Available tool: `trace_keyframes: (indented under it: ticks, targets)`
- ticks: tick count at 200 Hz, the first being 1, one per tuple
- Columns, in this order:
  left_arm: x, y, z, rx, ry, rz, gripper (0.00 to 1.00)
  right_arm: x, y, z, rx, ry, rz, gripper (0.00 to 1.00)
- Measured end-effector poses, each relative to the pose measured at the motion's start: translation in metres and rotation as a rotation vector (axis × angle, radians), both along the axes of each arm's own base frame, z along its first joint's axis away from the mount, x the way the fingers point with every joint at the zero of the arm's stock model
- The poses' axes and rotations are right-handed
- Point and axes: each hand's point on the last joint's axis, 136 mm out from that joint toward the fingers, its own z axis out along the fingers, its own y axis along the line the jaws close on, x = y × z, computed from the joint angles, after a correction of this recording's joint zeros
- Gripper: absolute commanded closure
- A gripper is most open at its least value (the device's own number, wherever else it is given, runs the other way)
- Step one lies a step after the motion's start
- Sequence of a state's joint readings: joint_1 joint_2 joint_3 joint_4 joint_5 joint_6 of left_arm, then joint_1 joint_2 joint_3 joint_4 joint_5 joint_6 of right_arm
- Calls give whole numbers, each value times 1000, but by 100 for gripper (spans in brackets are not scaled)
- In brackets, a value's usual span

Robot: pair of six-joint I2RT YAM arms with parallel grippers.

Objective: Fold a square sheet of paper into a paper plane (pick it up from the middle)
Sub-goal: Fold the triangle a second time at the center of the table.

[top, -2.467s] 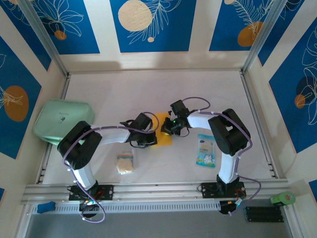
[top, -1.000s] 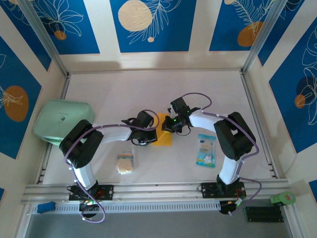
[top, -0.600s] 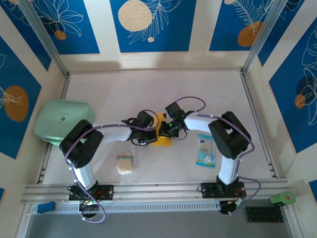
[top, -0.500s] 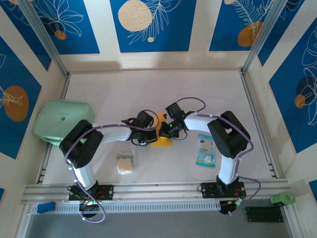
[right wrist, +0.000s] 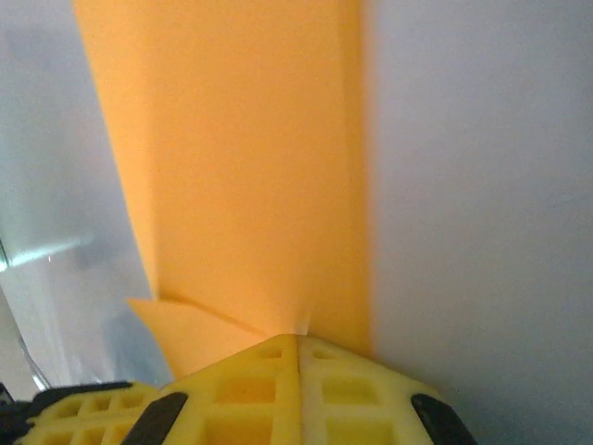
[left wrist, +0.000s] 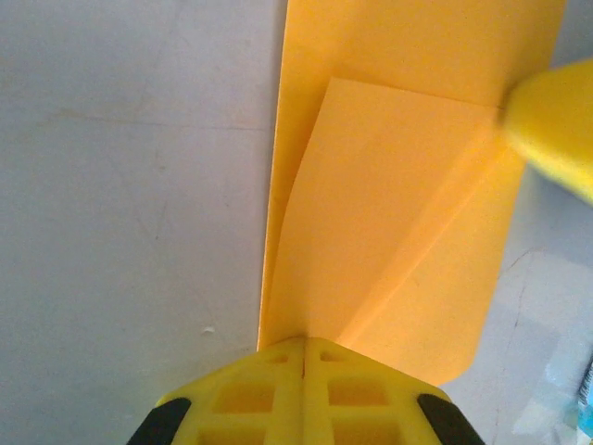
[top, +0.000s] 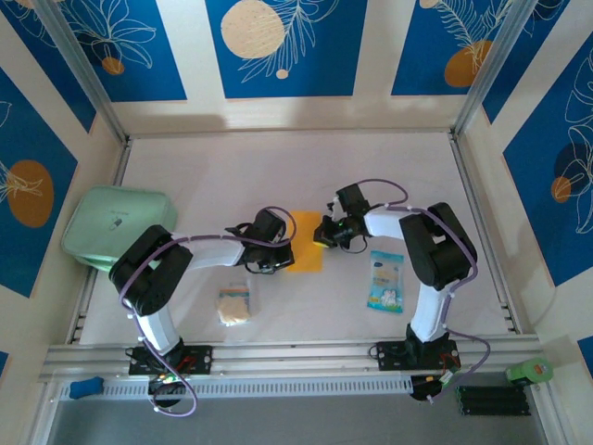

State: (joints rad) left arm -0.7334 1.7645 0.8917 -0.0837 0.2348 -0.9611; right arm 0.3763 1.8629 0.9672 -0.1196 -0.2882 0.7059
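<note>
Sponge square point(top: 234, 303), beige, nearest my bases; blue-white printed packet point(top: 385, 281) off to right, apart from paper. Left gripper point(left wrist: 304, 345) pressed together, tips on near corner of square sheet of paper point(left wrist: 398, 204); cannot tell if paper pinched. Sheet flat mid-table point(top: 213, 176), one flap folded over along diagonal crease. Right gripper point(right wrist: 298, 341) likewise closed, tips at sheet's opposite edge.

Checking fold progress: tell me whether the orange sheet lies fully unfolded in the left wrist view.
No, the orange sheet has a flap folded over onto it, with a diagonal crease across that flap.
</note>
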Motion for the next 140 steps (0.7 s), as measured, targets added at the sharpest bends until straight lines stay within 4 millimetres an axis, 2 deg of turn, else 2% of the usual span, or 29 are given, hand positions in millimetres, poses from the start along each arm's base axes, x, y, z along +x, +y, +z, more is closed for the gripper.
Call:
trace_keyframes:
  ticks: [33,55,70,82,103,122,140]
  targets:
    - [0,-1,1,-5,1,-3,100,19,-27,1,-12,-15,-86,99]
    - [-1,-3,4,-6,12,-10,100,17,-39,6,-59,-47,-122,98]
    - [-4,-3,5,1,30,-21,100,14,-44,17,-83,-81,-136,98]
    - [-4,-4,8,1,36,-32,99,11,-40,30,-86,-121,-128,98]
    - [2,-13,21,-22,22,-44,96,0,-19,45,-70,-158,-79,98]
    - [9,-20,32,-47,-5,-49,96,-12,-1,39,-65,-135,-36,98]
    - [13,-23,36,-58,-17,-50,96,-24,13,24,-62,-84,0,98]
